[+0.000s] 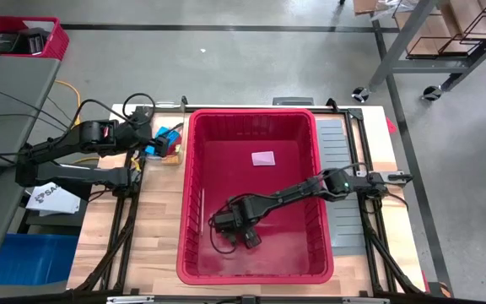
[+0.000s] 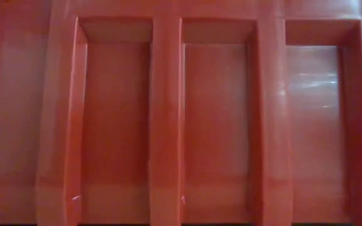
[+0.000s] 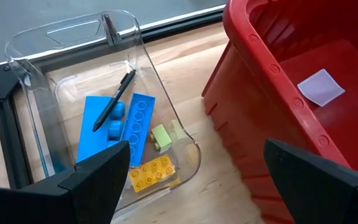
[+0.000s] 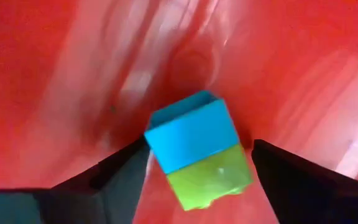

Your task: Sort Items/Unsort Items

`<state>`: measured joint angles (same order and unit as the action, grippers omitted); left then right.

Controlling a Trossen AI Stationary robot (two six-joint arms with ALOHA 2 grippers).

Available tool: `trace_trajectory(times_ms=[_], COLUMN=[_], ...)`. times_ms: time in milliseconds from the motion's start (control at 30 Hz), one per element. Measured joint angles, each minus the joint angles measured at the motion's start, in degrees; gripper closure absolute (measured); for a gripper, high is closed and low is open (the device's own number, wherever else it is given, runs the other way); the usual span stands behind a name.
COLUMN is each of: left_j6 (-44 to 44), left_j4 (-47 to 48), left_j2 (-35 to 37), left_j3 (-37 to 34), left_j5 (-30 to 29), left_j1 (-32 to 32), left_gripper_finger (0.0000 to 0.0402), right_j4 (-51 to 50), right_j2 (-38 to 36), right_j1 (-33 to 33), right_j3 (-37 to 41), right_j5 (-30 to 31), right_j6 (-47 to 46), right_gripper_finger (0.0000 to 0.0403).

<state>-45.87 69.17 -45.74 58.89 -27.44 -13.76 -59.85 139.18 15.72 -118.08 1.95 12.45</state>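
A stacked block, blue on top of light green [image 4: 197, 152], rests on the floor of the big red bin [image 1: 194, 194]. My right gripper [image 4: 199, 146] reaches down into the bin [image 1: 243, 235], open, with one finger on either side of the block and a small gap to each. In the high view the gripper hides the block. My left gripper [image 3: 196, 149] hangs open beside the bin's left wall [image 1: 146, 142], above a clear tub [image 3: 42, 43]. The tub holds blue bricks [image 3: 135, 121], a yellow brick [image 3: 151, 171], a light green piece [image 3: 161, 137] and a dark pen [image 3: 114, 99].
The red bin's tall walls [image 2: 181, 113] surround my right gripper and fill the low view. A pale paper slip [image 1: 264, 158] lies on the bin's floor toward the far side. A grey panel [image 1: 336, 152] lies right of the bin. Bare wooden tabletop [image 1: 154, 236] shows at the left.
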Motion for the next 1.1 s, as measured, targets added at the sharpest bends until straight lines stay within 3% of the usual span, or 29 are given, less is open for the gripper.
trace_trajectory(times_ms=[100,267,433,700,933,1100], left_j6=[0.0,4.1,9.8,15.1,18.4,16.6], left_j4=[-0.1,-4.9,-14.8,-26.8,-38.8,-38.8], left_j2=[0.0,0.6,2.7,9.2,17.8,22.9], left_j3=[0.0,0.0,0.0,2.1,3.6,3.6], left_j5=[0.1,3.0,5.2,8.7,13.8,12.4], left_j1=[0.0,0.0,0.0,0.0,0.0,0.0], left_gripper_finger=[0.0037,0.0037,0.0037,0.0037,0.0037,0.0037], right_j4=[-1.4,-3.4,-5.9,-12.9,6.5,23.6], right_j2=[0.1,-2.0,-6.2,-12.4,-18.2,-15.7], right_j1=[0.0,0.0,-0.5,-4.1,-11.6,-17.2], right_j3=[0.0,-0.4,-4.0,-16.8,-15.6,-15.4], right_j5=[-0.2,-0.1,4.0,18.5,19.9,13.1], right_j6=[-2.4,-6.8,-10.0,-11.8,-12.7,-16.8], right_gripper_finger=[0.0153,0.0293,0.0293,0.0293,0.0293,0.0293])
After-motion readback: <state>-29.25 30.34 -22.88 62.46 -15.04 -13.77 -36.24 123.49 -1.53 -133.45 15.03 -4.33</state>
